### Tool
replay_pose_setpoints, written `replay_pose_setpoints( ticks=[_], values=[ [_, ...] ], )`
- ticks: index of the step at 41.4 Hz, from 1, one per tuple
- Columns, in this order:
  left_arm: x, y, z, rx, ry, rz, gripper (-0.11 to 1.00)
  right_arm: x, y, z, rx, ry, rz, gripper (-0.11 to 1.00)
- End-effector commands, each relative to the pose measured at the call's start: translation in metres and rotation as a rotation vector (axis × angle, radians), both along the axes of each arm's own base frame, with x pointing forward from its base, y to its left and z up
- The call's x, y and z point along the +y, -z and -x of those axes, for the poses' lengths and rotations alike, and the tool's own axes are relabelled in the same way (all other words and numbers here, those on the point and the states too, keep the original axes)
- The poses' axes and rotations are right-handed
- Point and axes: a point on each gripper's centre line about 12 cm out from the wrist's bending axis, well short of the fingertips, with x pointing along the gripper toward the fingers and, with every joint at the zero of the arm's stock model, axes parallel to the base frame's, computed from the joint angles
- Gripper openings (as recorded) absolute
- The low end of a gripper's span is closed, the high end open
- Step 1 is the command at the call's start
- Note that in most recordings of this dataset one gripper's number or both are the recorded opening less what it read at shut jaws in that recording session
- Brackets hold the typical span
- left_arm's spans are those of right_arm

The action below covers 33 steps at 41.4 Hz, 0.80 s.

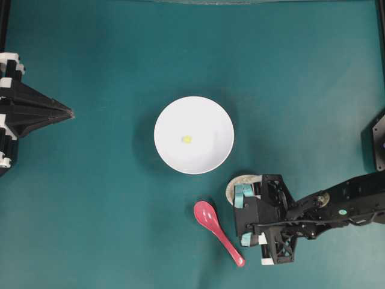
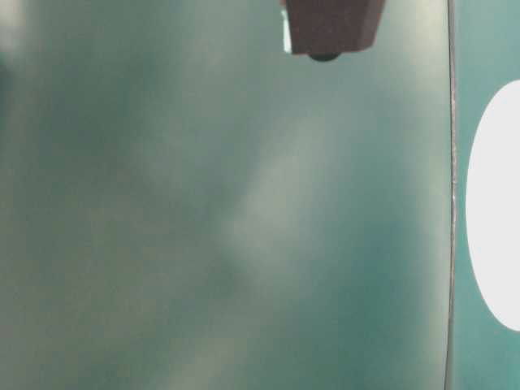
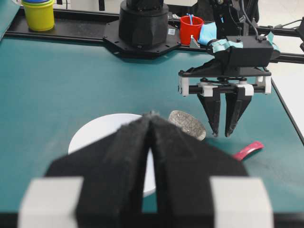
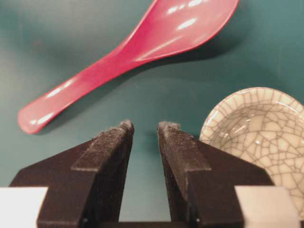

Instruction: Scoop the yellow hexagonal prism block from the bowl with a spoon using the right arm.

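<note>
Beside the pink-red spoon point(image 4: 128, 45), the right gripper point(image 4: 145, 127) is held empty, jaws narrowly parted; the left gripper point(image 3: 151, 118) is seen closed.

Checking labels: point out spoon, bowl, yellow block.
spoon point(image 1: 207, 216), overhead view, on its scoop.
bowl point(image 1: 171, 123), overhead view, bare inner wall.
yellow block point(image 1: 187, 139), overhead view, its top.

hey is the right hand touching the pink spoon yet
Apart. In the right wrist view, bare teal table shows between the right hand and the spoon lying beyond its fingertips. The overhead view also shows the spoon beside the hand, not between its fingers.
</note>
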Motion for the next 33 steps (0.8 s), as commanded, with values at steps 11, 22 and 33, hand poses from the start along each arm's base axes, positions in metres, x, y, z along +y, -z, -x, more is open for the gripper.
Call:
replay_pose_setpoints(
  ticks=[11, 22, 33],
  values=[
    [-0.001, -0.013, -0.002, -0.037, 0.004, -0.001, 0.01, -0.017, -0.007, -0.007, -0.035, 0.009, 0.015, 0.36],
    [0.0, -0.013, -0.002, -0.037, 0.002, -0.001, 0.01, -0.025, -0.005, -0.015, -0.058, 0.002, 0.01, 0.36],
    [-0.001, -0.013, -0.002, -0.037, 0.003, 0.0, 0.01, -0.022, -0.008, -0.019, -0.08, 0.011, -0.038, 0.36]
  ],
)
